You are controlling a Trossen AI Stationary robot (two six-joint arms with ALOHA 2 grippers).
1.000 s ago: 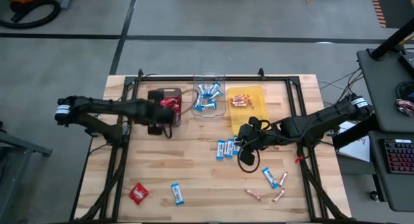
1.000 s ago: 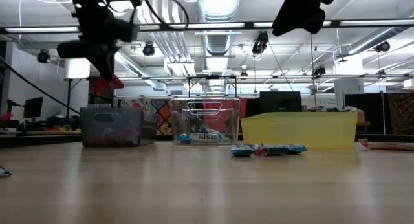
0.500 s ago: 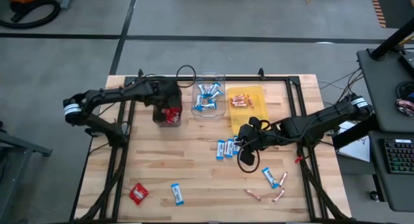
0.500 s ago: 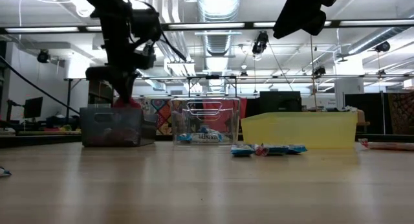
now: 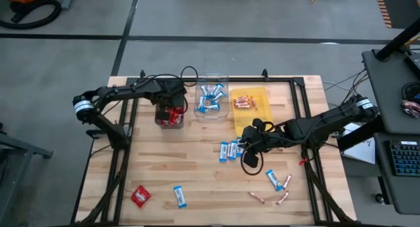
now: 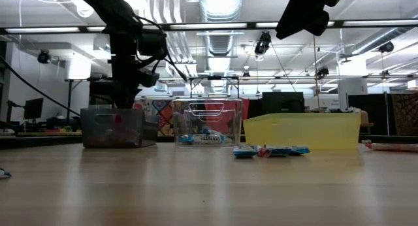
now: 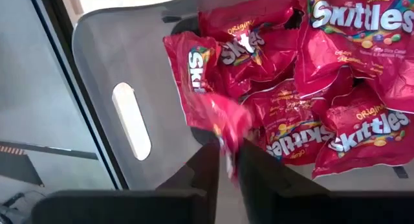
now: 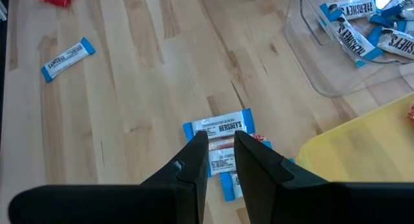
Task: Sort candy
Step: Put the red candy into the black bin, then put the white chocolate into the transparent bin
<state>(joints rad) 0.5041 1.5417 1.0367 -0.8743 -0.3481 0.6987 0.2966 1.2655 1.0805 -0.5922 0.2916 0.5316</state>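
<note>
The left gripper point(image 5: 172, 103) is parked right over the dark tray point(image 5: 159, 113), fingers pinched on a red Skittles packet point(image 7: 217, 111) dangling above the packets piled inside. The right gripper point(image 8: 216, 153) is hung over a cluster of Hershey's bars point(image 8: 220, 128) mid-table point(image 5: 170, 161), fingers slightly apart, nothing gripped.

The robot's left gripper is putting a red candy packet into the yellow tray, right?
Not quite. The left gripper does have a red candy packet, but it is over the dark tray, where the other red packets already lie, not the yellow tray. The left wrist view and the high view show this.
</note>
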